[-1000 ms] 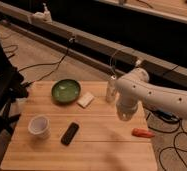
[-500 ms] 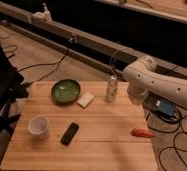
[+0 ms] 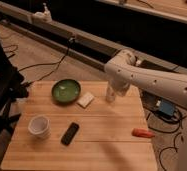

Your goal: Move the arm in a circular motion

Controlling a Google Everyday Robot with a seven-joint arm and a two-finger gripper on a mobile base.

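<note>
The large glossy white arm (image 3: 157,82) comes in from the right edge and runs left over the table's far right corner. Its bulbous joint (image 3: 121,64) hangs above the table's back edge, and a short segment turns down from it. The gripper (image 3: 119,93) is at the low end of that segment, right next to a clear bottle (image 3: 110,94), and is largely hidden by the arm.
On the wooden table (image 3: 97,150) are a green bowl (image 3: 66,91), a white block (image 3: 86,100), a white cup (image 3: 39,126), a black remote (image 3: 70,133) and an orange-red item (image 3: 143,133). A black chair (image 3: 1,85) stands left. A blue box (image 3: 165,107) and cables lie on the floor.
The arm's joint rose from low over the table's right side toward the back edge, then shifted left, closer to the bottle. The tabletop items have not moved.
</note>
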